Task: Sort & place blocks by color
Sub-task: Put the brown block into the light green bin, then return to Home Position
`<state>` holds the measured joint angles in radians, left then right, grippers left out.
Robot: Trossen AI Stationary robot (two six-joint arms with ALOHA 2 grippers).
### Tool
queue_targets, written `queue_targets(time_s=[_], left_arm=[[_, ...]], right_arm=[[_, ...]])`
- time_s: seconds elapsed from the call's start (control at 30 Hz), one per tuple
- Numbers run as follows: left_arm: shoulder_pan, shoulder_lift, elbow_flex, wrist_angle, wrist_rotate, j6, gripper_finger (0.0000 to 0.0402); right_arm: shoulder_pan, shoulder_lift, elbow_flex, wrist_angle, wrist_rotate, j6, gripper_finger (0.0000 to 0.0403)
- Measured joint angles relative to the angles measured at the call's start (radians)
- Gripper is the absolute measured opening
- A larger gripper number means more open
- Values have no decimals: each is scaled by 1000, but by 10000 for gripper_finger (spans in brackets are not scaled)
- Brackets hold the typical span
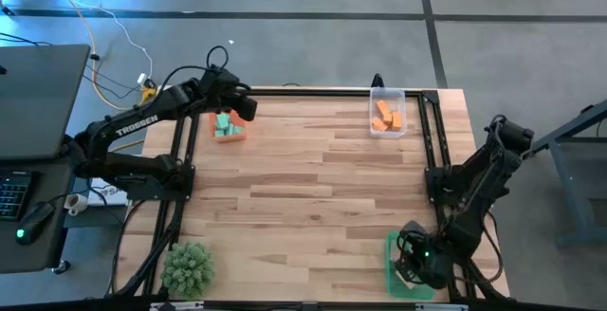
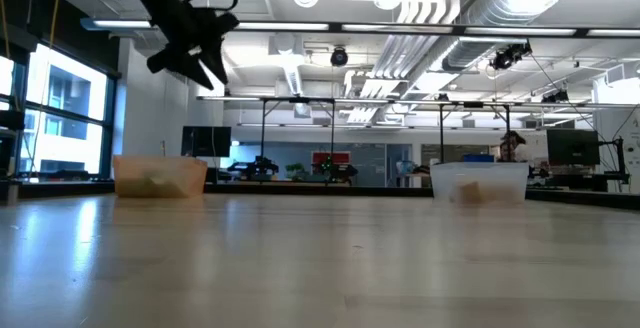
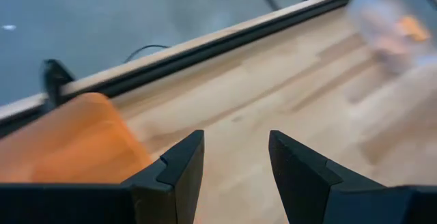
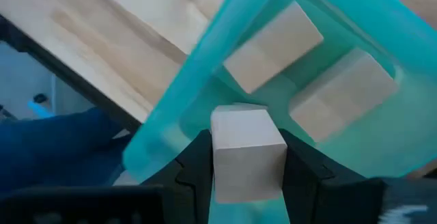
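My right gripper (image 4: 246, 141) hangs over the green tray (image 1: 392, 254) at the table's near right corner, shut on a tan block (image 4: 247, 152). Two more tan blocks (image 4: 273, 46) (image 4: 341, 94) lie flat on the tray's floor. My left gripper (image 3: 235, 138) stands open and holds nothing, up above the table at the far left (image 1: 248, 110). It is beside the orange tray (image 3: 68, 142), which holds teal blocks (image 1: 226, 126). Orange blocks (image 1: 385, 117) lie in the clear tray (image 1: 387, 95) at the far right. My right gripper pinches the tan block between its two fingers, by two opposite sides (image 4: 220, 166). The fingers point steeply down from above. The block is lifted and sits square between them, over the green tray's inside.
A spiky green plant (image 1: 187, 265) stands at the near left corner. Dark rails (image 1: 434, 131) run along the table's sides. The wide wooden middle (image 1: 313, 188) of the table shows bare boards. A desk with a keyboard and a mouse stands beyond the left edge.
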<state>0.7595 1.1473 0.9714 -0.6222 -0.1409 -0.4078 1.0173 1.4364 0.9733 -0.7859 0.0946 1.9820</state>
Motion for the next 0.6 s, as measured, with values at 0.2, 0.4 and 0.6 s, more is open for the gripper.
queue_targets(time_s=[0.2, 0.4, 0.6], left_arm=[[-125, -60, 0, 2, 4, -98, 154], [-255, -132, 0, 1, 6, -162, 154], [-392, -200, 0, -1, 2, -218, 154]], right_arm=[[3, 37, 0, 15, -36, 9, 131], [3, 61, 0, 19, -45, -30, 176], [3, 61, 0, 11, 0, -82, 219]])
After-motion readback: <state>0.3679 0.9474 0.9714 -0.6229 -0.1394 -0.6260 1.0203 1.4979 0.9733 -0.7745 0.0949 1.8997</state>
